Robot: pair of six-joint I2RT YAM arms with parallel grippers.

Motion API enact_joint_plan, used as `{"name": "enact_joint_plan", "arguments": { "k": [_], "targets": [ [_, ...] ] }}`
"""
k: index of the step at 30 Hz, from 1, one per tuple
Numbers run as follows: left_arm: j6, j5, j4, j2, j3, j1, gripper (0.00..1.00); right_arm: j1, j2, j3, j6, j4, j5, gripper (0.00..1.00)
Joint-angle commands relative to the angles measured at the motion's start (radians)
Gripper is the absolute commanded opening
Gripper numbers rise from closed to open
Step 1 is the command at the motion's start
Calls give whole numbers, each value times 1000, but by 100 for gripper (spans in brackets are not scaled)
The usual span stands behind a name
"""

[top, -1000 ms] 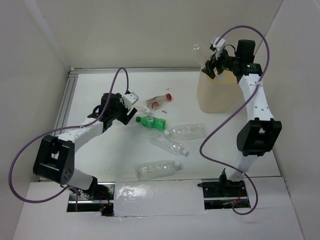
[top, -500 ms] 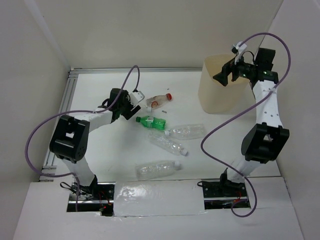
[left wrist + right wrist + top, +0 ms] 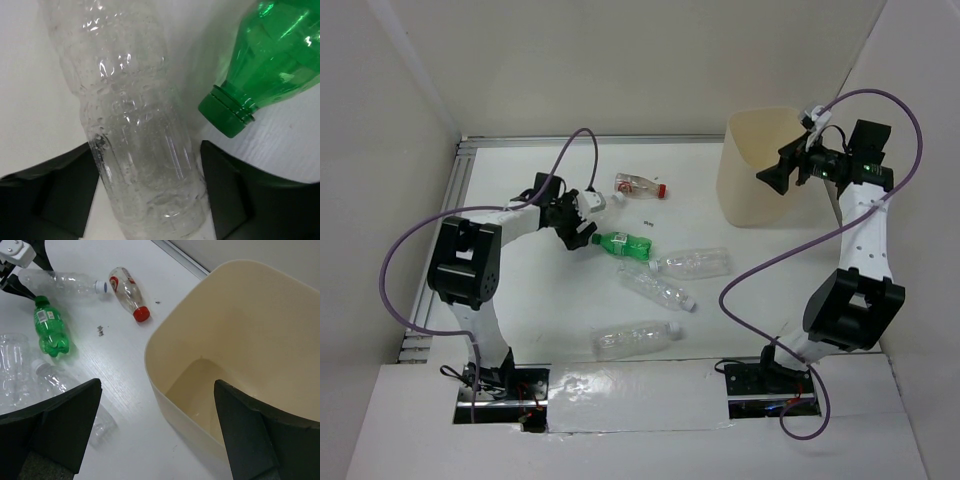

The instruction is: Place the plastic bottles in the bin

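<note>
White table (image 3: 520, 300) from above: left gripper (image 3: 582, 212) reaches a clear bottle (image 3: 588, 200); right gripper (image 3: 782, 172) hangs spread beside the bin (image 3: 750, 190).

Left wrist: open jaws straddle that bottle, green bottle (image 3: 270, 60) just right.

Right wrist: bin below, apparently empty.

Next: pinch, lift.

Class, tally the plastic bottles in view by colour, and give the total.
Clear bottles with pale caps: 4
Clear bottle with red cap: 1
Green bottle: 1
Total: 6
</note>
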Motion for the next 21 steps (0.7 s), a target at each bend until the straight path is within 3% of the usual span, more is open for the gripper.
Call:
{"name": "enact_joint_plan", "arguments": {
  "k": [1, 2, 5, 6, 9, 15, 17, 19, 21],
  "targets": [
    [44, 40, -35, -16, 1, -13, 88, -2, -41, -4, 9, -8, -51, 100],
    [44, 28, -22, -16, 1, -13, 76, -2, -41, -4, 9, -8, -51, 100],
    [12, -23, -22, -16, 2, -41, 52, -2, -41, -4, -8, -19, -51, 100],
    [0, -41, -34, -7, 3, -41, 34, -2, -41, -4, -19, -19, -51, 100],
    [-51, -92, -56, 4, 48, -50, 0, -12, -62, -24, -42, -28, -66, 98],
    [-172, -167, -111, -47, 128, -4, 0, -22, -105, -58, -69, -39, -98, 93],
    [-232, -167, -120, -95, 174, 20, 0, -32, -114, -87, -69, -39, -98, 87],
    [-249, -146, -120, -137, 228, 20, 0, -41, -124, -99, -69, -30, -89, 74],
    [-273, -108, -120, -178, 274, -3, 0, -54, -124, -108, -51, -10, -89, 42]
  ]
}}
